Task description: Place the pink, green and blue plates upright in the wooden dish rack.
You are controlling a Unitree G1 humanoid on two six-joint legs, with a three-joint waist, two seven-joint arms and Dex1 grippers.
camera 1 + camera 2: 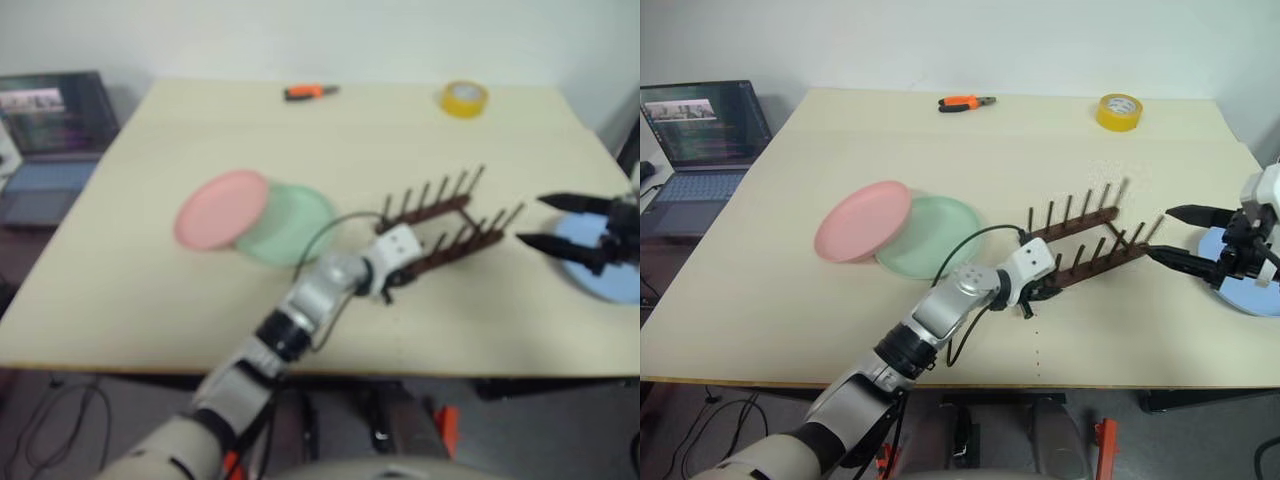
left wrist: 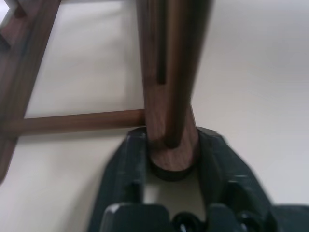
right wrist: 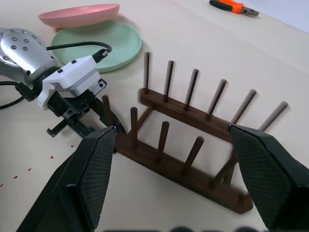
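The left end effector (image 1: 1042,292) is closed on the near end of the wooden dish rack (image 1: 1087,244), its fingers (image 2: 126,169) pressed on both sides of one rail. The right end effector (image 1: 1170,236) stands wide, above the blue plate (image 1: 1243,282) at the right of the surface (image 1: 790,320). The pink plate (image 1: 862,220) leans on the green plate (image 1: 930,236), left of the rack.
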